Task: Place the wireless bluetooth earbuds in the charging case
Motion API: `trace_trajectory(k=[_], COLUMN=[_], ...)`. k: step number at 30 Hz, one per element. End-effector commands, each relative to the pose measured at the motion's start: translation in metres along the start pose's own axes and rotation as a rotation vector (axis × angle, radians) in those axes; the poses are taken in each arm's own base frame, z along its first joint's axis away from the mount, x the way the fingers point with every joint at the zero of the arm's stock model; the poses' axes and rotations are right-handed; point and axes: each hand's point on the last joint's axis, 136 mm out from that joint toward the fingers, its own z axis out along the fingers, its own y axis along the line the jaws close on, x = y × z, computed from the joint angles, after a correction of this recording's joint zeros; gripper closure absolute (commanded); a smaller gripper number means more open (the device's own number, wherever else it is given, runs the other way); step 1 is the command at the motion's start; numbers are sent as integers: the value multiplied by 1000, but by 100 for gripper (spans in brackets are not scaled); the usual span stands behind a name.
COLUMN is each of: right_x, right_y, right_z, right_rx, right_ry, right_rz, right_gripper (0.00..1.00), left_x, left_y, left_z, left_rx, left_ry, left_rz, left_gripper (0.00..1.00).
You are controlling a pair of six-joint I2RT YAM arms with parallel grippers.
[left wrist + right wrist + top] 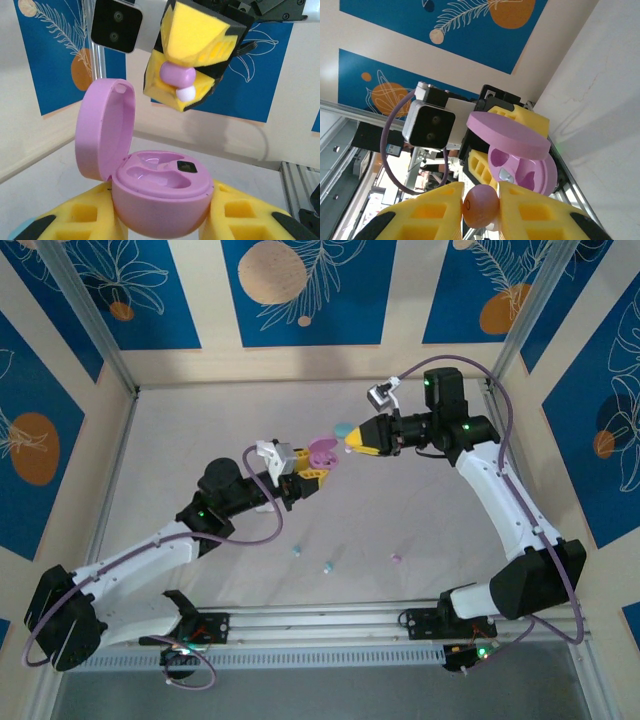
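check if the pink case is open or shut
Open: the pink case has its lid hinged up, both wells empty; the pink earbud is above, pinched in the right fingers.

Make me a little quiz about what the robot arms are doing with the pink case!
1. True or false: the pink charging case in the left gripper has its lid open.
2. What does the right gripper pinch? A) a pink earbud B) a light blue case C) nothing
3. Fill in: the loose earbuds lying on the table number ___.
Key: 1 true; 2 A; 3 three.
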Motion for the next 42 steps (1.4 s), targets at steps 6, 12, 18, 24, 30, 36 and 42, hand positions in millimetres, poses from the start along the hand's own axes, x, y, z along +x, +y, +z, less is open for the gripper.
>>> trace_trajectory(k=[6, 12, 18, 24, 30, 36, 42], right_x=[3, 5, 6, 9, 11, 10, 9], right_y=[7, 9, 12, 9, 3, 7, 9], right_z=[7, 16, 19, 23, 25, 25, 25], right_rx=[46, 46, 43, 60, 93, 100, 127], right_ry=[-12, 4, 10, 17, 19, 14, -4], right_rz=[-86, -112, -120, -127, -134, -140, -159], right_gripper=[78, 78, 78, 78, 77, 77, 77], left_x=[-31, -33, -33, -35, -37, -38, -35], left_y=[-13, -14, -13, -13, -12, -11, -7], left_z=[3, 4, 3, 4, 4, 3, 4], left_rx=[64, 74, 68, 66, 64, 54, 34], left_ry=[-108, -116, -117, -123, -131, -133, -121], left_rz=[38, 35, 32, 31, 27, 24, 20], left_gripper=[77, 77, 77, 77, 77, 78, 78])
